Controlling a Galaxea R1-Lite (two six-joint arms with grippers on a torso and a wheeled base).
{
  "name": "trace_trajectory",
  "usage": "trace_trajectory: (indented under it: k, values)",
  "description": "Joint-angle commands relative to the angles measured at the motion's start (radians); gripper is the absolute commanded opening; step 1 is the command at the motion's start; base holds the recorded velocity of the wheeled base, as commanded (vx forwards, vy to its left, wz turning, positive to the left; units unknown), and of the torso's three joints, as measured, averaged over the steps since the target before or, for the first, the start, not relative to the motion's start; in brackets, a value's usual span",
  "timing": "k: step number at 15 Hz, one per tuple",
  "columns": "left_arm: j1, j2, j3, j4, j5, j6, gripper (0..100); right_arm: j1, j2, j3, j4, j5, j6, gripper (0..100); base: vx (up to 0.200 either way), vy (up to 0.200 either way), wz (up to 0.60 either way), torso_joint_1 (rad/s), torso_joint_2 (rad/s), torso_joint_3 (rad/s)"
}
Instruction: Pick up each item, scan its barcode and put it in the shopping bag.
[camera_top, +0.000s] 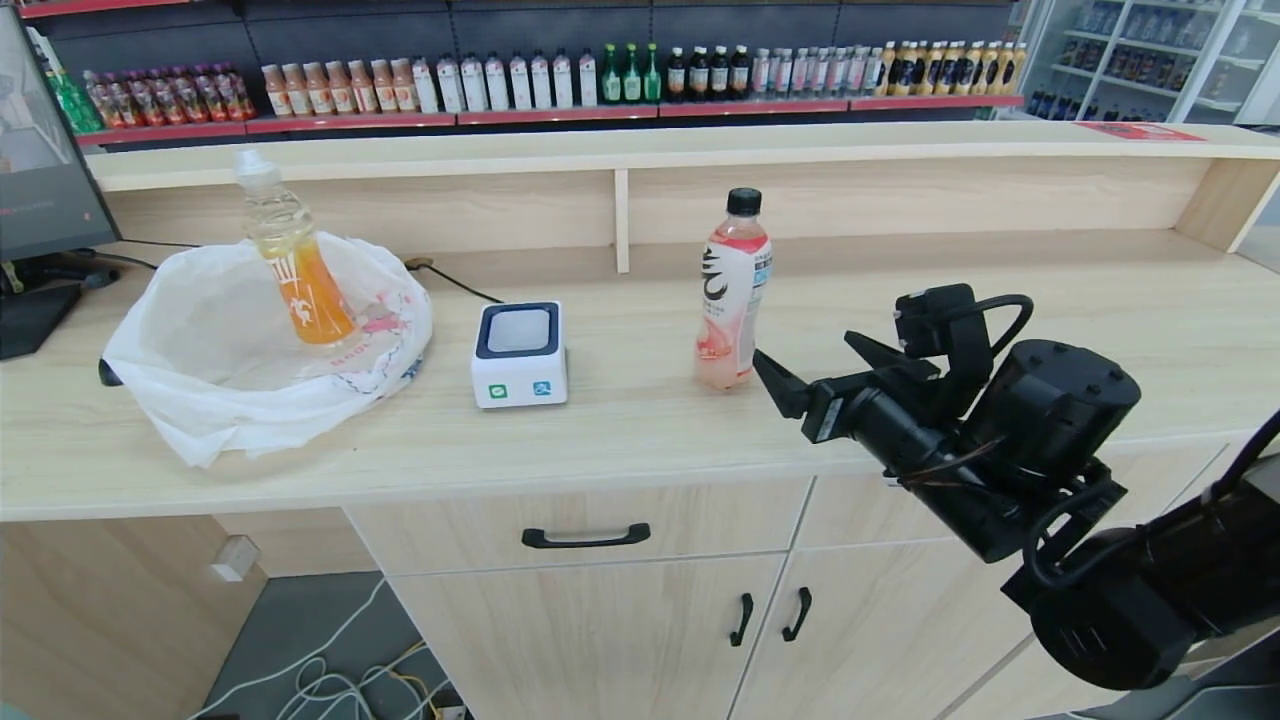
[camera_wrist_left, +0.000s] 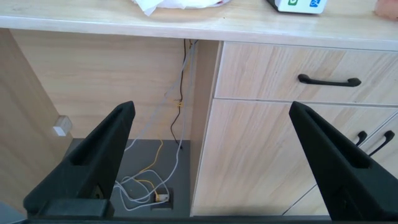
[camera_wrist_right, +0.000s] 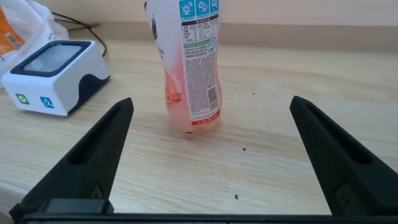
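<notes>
Print on the pink bottle (camera_top: 733, 290) and scanner (camera_top: 519, 354) cannot be read.

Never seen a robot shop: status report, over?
Left gripper open. Right gripper open, facing upright pink bottle. Orange bottle in shopping bag. Nothing between.

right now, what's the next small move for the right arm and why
Probably ease the right gripper forward to close on the pink bottle: its jaws are open, and the bottle stands upright on the counter just ahead, untouched. The orange bottle already sits in the shopping bag.
</notes>
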Motion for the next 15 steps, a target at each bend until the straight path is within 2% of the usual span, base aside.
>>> trace_trajectory:
  k: [1, 7, 15]
  values:
    - [0.001, 0.0, 0.0, 0.0, 0.001, 0.0, 100, -0.007, 0.003, -0.007, 0.009, 0.002, 0.0, 100, 0.0, 0.0, 0.0, 0.0, 0.0, 0.0]
    - [0.001, 0.0, 0.0, 0.0, 0.001, 0.0, 100, -0.018, 0.081, -0.163, 0.088, 0.012, 0.0, 100, 0.0, 0.0, 0.0, 0.0, 0.0, 0.0]
    - [0.001, 0.0, 0.0, 0.0, -0.001, 0.0, 100, -0.044, 0.166, -0.254, 0.11, 0.041, 0.0, 100, 0.0, 0.0, 0.0, 0.0, 0.0, 0.0]
